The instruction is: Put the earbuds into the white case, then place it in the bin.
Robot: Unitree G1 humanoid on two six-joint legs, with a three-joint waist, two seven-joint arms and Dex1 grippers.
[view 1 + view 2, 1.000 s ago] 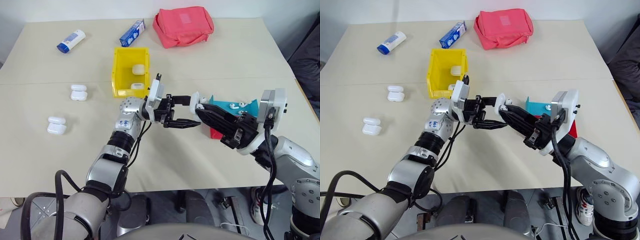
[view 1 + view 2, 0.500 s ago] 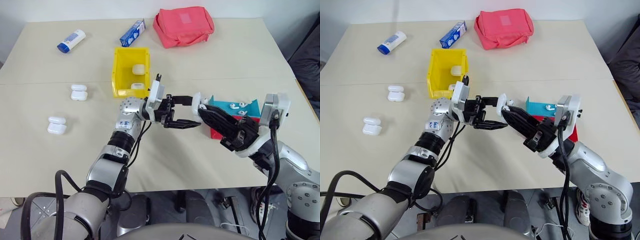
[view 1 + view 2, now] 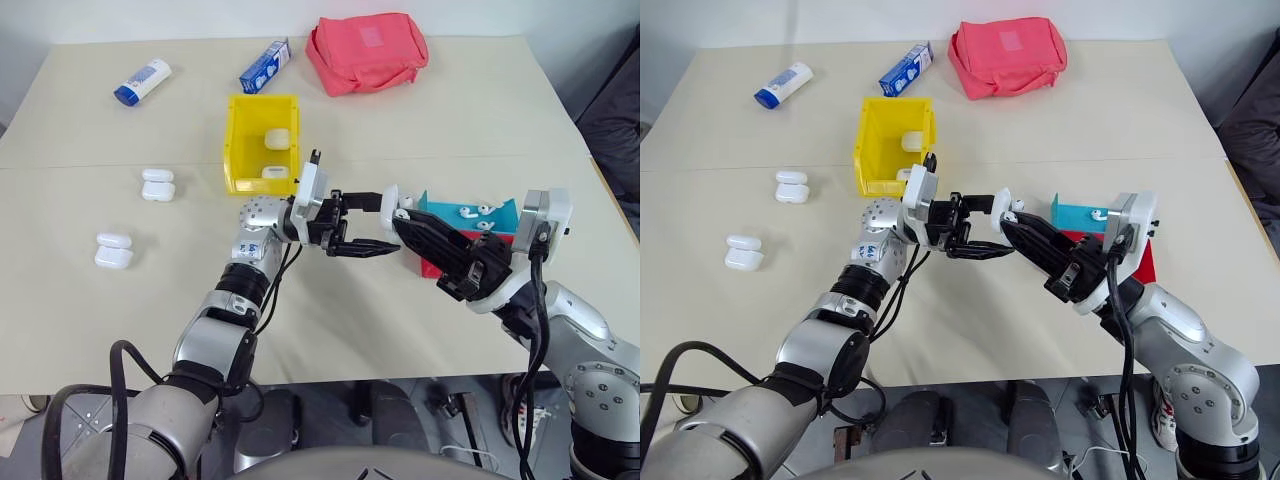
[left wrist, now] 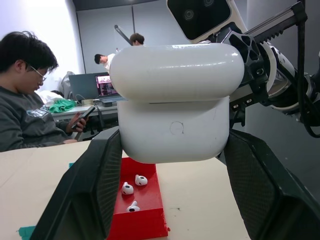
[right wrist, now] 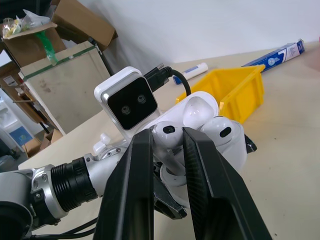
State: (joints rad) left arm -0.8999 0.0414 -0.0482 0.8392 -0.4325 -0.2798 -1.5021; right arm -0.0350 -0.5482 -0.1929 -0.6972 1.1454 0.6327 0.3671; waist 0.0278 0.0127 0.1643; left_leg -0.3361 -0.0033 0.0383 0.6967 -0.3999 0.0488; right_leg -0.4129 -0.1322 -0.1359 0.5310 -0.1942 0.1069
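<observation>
My left gripper [image 3: 385,222] is shut on the white case [image 4: 175,125], which it holds above the table's middle with the lid [image 5: 200,106] up. My right gripper [image 5: 167,134] reaches in from the right, its fingertips at the case's open top, shut on one of the earbuds [image 5: 167,130]. A second earbud [image 5: 222,132] sits in the case beside it. More earbuds lie in the teal tray [image 3: 500,215] and the red tray [image 4: 150,220] under my right arm. The yellow bin [image 3: 232,140] stands behind my left gripper and holds two white cases [image 3: 277,138].
Two white cases [image 3: 157,185] [image 3: 113,250] lie on the table's left side. At the far edge are a white-and-blue tube [image 3: 142,82], a blue box [image 3: 265,65] and a pink pouch [image 3: 365,50]. A seated person [image 4: 25,100] shows beyond the table.
</observation>
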